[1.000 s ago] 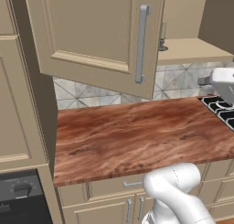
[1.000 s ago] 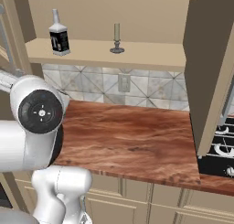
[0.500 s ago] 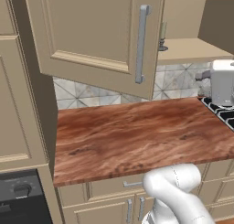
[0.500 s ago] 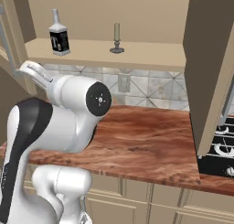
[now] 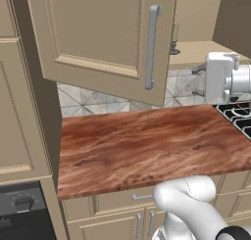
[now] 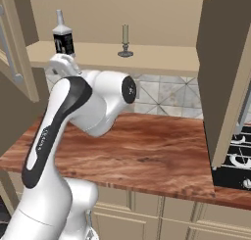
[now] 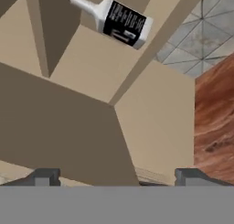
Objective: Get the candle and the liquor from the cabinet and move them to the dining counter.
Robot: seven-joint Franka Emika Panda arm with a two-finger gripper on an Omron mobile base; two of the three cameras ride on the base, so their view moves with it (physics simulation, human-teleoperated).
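Liquor bottle [image 6: 62, 36] stands upright near the left end of the tan shelf [image 6: 162, 58] inside the open wall cabinet [image 5: 105, 33], white-bodied with a black label and pale cap. To its right on the same shelf, well apart from it, the taper candle [image 6: 125, 39] rises from a small dark holder. Both cabinet doors are swung wide — the left one [image 5: 98, 38] carries a long silver bar handle [image 5: 152, 47].

The white arm [image 6: 73, 116] reaches up from the base toward the shelf's left end, its wrist just below and in front of the bottle. In the hand view the gripper [image 7: 116, 178] has its two dark tips spread wide with nothing between them; the bottle [image 7: 118, 21] lies ahead, apart from the fingers.

Below the shelf runs a tiled backsplash [image 6: 166, 96] and the reddish-brown wood countertop [image 5: 147, 146] — a black stove top [image 5: 240, 117] adjoins its right edge.
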